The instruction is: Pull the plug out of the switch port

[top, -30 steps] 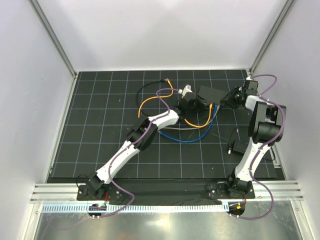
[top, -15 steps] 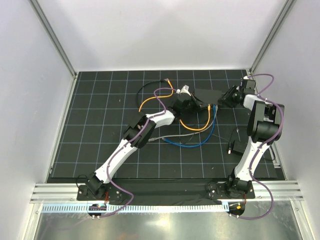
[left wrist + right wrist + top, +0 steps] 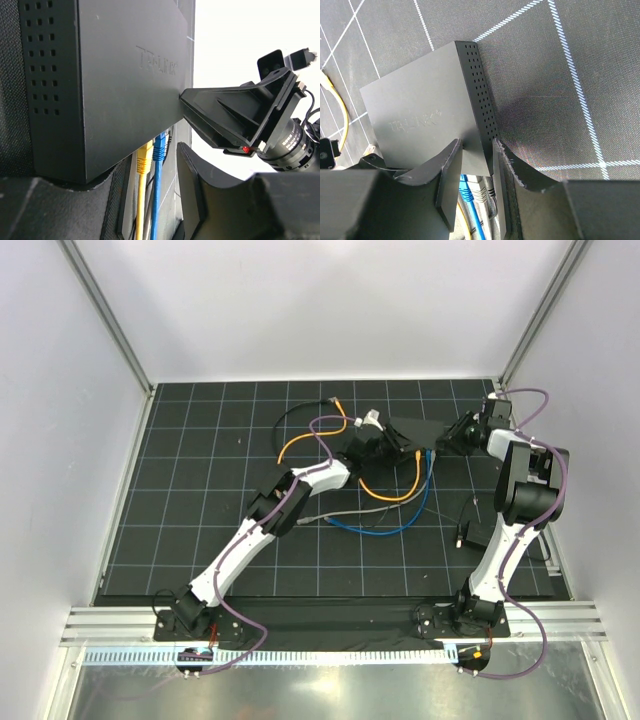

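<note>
The switch (image 3: 415, 428) is a flat matte-black box at the back of the mat. It fills the left wrist view (image 3: 110, 85) and shows in the right wrist view (image 3: 420, 120). My right gripper (image 3: 455, 435) is shut on its right corner, one finger on each face (image 3: 472, 150). A yellow plug (image 3: 143, 157) and a blue plug (image 3: 160, 147) sit in its sockets. A grey plug (image 3: 479, 192) sits beside the blue plug (image 3: 466, 186). My left gripper (image 3: 385, 448) is open at the socket edge, with the yellow and blue cables between its fingers (image 3: 155, 200).
A yellow cable (image 3: 395, 492), a blue cable (image 3: 400, 525), a grey cable (image 3: 350, 512) and a black cable (image 3: 290, 420) loop over the gridded mat in front of the switch. A small black object (image 3: 478, 535) lies by the right arm. White walls close in the mat.
My left gripper has barely moved, staying at the switch's socket edge. The switch and the cable loops shifted slightly. My right gripper has stayed on the switch.
</note>
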Motion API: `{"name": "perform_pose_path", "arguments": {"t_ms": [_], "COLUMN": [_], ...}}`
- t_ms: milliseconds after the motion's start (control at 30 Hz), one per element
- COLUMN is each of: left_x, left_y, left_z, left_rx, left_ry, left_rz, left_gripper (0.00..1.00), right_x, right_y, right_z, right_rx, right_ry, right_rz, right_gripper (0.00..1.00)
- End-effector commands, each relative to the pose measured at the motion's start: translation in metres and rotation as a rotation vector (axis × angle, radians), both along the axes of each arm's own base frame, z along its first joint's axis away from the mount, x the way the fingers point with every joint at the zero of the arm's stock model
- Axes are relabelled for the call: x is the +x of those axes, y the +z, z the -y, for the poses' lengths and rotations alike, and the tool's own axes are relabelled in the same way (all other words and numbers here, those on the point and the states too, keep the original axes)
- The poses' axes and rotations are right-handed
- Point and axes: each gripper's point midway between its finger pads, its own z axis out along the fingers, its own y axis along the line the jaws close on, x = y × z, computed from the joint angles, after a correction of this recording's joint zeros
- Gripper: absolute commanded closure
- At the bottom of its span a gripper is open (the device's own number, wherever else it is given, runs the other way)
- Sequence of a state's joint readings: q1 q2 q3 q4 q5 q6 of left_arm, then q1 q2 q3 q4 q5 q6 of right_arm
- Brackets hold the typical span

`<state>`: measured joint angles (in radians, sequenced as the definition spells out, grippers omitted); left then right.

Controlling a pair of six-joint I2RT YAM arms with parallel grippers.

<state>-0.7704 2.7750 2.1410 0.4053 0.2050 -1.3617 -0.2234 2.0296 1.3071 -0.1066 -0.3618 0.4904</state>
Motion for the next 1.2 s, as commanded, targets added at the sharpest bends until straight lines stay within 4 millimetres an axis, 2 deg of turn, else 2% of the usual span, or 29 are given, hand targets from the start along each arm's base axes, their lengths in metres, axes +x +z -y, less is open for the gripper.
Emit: {"name": "perform_pose_path", "arguments": {"t_ms": [0, 133, 433, 467, 500, 600, 633, 733, 867, 900, 967, 1167], "left_x": [-0.005, -0.01, -0.006, -0.003, -0.005, -0.002, -0.004, -0.003, -0.009, -0.008, -0.011, -0.025], "left_y": [-0.022, -0.03, -0.056, -0.054, -0.063, -0.067, -0.074, -0.075, -0.078, -0.072, -0.079, -0.081], "left_z": [0.004, 0.007, -0.001, 0.002, -0.001, -0.001, -0.004, -0.005, -0.005, -0.003, -0.008, -0.015], "left_rx": [0.063, 0.084, 0.175, 0.17, 0.195, 0.179, 0.207, 0.217, 0.225, 0.216, 0.245, 0.282], "left_ry": [0.0, -0.01, 0.047, 0.054, 0.058, 0.078, 0.076, 0.069, 0.0, -0.016, -0.044, -0.162], "left_rz": [-0.037, -0.037, -0.09, -0.093, -0.128, -0.159, -0.177, -0.182, -0.19, -0.181, -0.193, -0.183], "left_gripper": [0.59, 0.7, 0.74, 0.76, 0.79, 0.9, 0.92, 1.0, 1.0, 1.0, 1.0, 1.0], "right_x": [-0.003, -0.002, -0.003, -0.003, -0.004, -0.003, -0.003, -0.001, 0.0, 0.001, 0.001, 0.004], "right_y": [0.008, 0.013, 0.014, 0.016, 0.015, 0.015, 0.015, 0.016, 0.014, 0.013, 0.01, 0.011], "right_z": [-0.005, -0.006, -0.005, -0.004, -0.004, -0.005, -0.005, -0.007, -0.009, -0.008, -0.008, -0.007], "right_rx": [0.019, 0.022, 0.018, 0.012, 0.008, 0.008, 0.01, 0.014, 0.013, 0.013, 0.02, 0.026], "right_ry": [-0.006, -0.006, -0.004, -0.006, -0.005, -0.002, 0.0, 0.003, 0.006, 0.004, -0.004, -0.022], "right_rz": [0.005, 0.022, 0.025, 0.027, 0.023, 0.025, 0.027, 0.036, 0.032, 0.032, 0.024, 0.029], "right_gripper": [0.63, 0.64, 0.67, 0.68, 0.68, 0.68, 0.68, 0.68, 0.68, 0.68, 0.68, 0.68]}}
